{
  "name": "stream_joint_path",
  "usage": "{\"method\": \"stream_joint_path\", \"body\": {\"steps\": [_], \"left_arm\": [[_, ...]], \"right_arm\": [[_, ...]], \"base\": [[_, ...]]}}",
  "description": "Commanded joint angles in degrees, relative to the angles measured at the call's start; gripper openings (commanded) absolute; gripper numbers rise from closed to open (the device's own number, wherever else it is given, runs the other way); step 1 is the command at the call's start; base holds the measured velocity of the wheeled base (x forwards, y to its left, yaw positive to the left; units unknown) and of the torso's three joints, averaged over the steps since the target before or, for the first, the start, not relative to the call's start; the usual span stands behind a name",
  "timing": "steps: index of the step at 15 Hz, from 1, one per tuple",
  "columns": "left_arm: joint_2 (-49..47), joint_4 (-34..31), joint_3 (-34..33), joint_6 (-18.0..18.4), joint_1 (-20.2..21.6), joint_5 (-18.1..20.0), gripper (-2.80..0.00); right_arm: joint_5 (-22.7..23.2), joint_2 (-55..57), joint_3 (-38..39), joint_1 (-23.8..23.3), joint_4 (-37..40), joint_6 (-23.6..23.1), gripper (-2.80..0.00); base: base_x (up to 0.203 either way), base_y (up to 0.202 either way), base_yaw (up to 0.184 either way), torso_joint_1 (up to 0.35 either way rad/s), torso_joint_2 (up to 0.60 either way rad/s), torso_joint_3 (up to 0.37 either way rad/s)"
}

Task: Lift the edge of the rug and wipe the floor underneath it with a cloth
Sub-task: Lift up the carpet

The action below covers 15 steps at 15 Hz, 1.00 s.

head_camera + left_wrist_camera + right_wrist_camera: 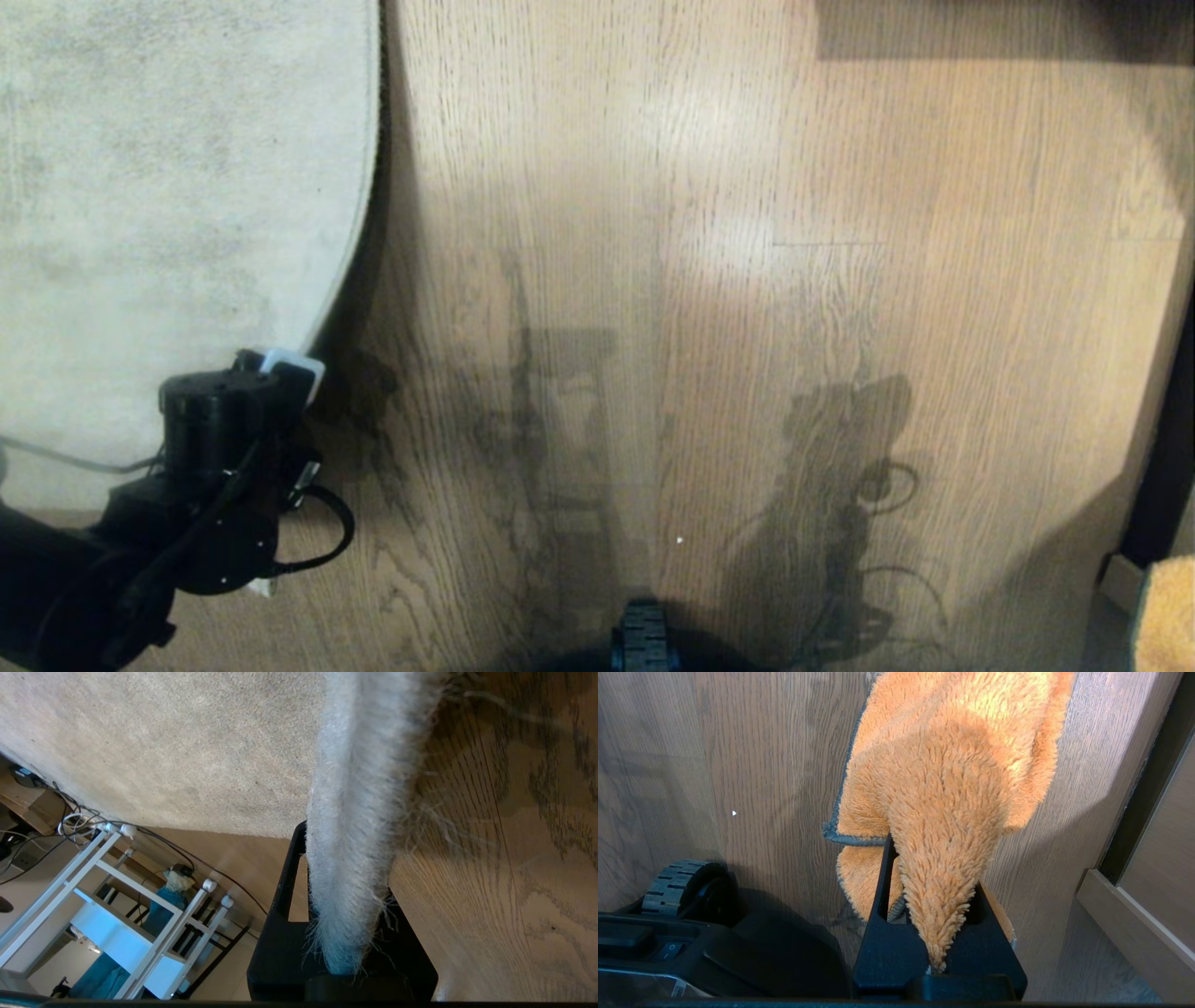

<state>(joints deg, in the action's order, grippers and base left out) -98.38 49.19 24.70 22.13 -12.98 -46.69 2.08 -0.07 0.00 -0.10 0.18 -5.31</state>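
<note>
The rug edge (pixel 345 826) is pinched right now: in the left wrist view its fuzzy grey border runs straight down between the black fingers (pixel 285 877), and the left pincer (pixel 343 933) is clamped on the rug edge. From the head view, the rug (pixel 168 187) fills the upper left, its border curving down to the left pincer (pixel 285 369) at the rug's near corner, over the floor (pixel 747 280). The wood-grain planks stretch wide to the right, carrying the shadows of the arms. Over to the right wrist view: the right pincer (pixel 936 914) is closed tight on the cloth (pixel 952 774), the orange fluffy cloth bunched between the fingers and hanging toward the floor, its dark grey edge showing. In the head view only a corner of that cloth (pixel 1167 616) peeks in at the lower right. The base wheel (pixel 677 882) sits close beside.
</note>
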Motion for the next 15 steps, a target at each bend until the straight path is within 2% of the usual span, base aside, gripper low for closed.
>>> {"method": "stream_joint_path", "body": {"steps": [1,15], "left_arm": [[1.0,0.3,-0.3,0.1,-0.1,-0.2,-2.8],[5.9,-0.3,-2.2,0.0,0.2,-0.2,-2.8]], "right_arm": [[0.0,0.1,0.0,0.0,0.0,0.0,-2.8],[0.0,0.1,0.0,0.0,0.0,0.0,-2.8]], "base": [[0.0,0.0,0.0,0.0,0.0,0.0],[0.0,0.0,0.0,0.0,0.0,0.0]]}}
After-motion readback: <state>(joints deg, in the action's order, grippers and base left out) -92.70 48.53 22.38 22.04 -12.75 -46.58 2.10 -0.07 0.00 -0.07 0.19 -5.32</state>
